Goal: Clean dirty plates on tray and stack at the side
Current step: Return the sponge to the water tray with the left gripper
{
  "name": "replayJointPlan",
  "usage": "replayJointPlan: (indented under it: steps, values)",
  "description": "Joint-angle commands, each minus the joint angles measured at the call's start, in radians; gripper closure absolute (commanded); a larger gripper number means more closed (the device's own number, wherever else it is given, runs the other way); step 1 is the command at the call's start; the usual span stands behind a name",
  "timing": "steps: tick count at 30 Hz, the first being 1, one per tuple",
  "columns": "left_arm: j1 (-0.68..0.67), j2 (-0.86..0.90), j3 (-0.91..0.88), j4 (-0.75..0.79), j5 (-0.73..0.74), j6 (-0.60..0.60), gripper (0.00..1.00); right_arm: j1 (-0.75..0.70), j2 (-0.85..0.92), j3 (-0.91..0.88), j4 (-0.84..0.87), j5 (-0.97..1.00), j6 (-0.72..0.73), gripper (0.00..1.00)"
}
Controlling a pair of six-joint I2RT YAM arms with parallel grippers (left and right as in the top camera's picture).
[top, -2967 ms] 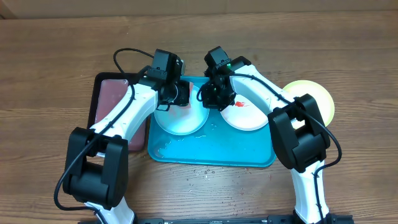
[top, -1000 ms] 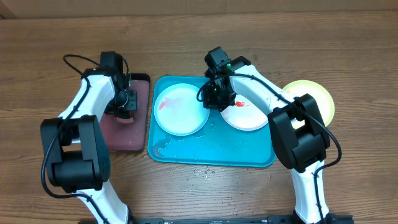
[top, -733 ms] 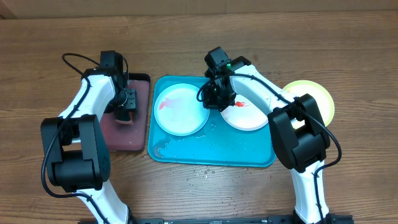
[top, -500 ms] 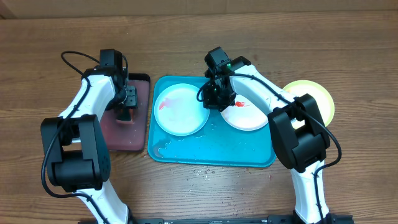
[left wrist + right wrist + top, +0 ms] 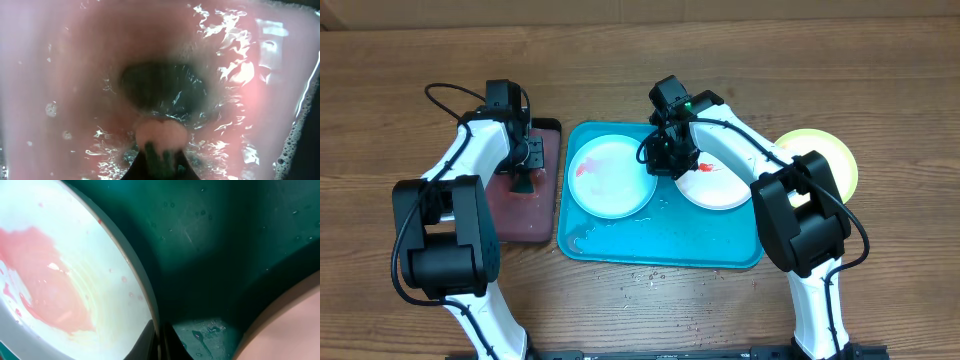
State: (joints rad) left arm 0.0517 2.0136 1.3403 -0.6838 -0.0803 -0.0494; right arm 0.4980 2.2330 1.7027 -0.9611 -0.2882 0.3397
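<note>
The turquoise tray (image 5: 660, 240) holds the light blue plate (image 5: 615, 180) on its left and the white plate (image 5: 720, 188) on its right, both with red smears. The yellow-green plate (image 5: 830, 150) lies on the table right of the tray. My right gripper (image 5: 661, 158) is shut on the light blue plate's right rim; the right wrist view shows the rim (image 5: 145, 295) between the fingers (image 5: 160, 339), over the tray floor (image 5: 225, 240). My left gripper (image 5: 523, 172) is down in the pinkish tray (image 5: 510, 215), shut on a green sponge (image 5: 161, 152) in pink water.
The black-rimmed pinkish tray (image 5: 60, 75) holds wet, foamy pink liquid and stands just left of the turquoise tray. Water drops lie on the table in front of the turquoise tray (image 5: 650, 275). The white plate's edge shows in the right wrist view (image 5: 297, 330).
The left gripper left the light blue plate and went left into the pinkish tray, then shifted slightly there. The right arm and the plates have not moved.
</note>
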Motion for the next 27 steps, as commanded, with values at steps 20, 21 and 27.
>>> replayJointPlan:
  steps: [20, 21, 27]
  values:
    - [0.001, 0.009, 0.035, -0.171, -0.012, 0.001, 0.22, -0.003, -0.013, 0.013, -0.007, -0.002, 0.002, 0.96]
    - [0.001, 0.009, 0.021, -0.156, -0.012, 0.001, 0.25, -0.003, -0.013, 0.013, -0.007, -0.002, 0.002, 0.96]
    - [0.002, 0.008, 0.000, -0.119, -0.035, 0.001, 0.96, -0.003, -0.013, 0.013, -0.008, -0.002, 0.002, 0.96]
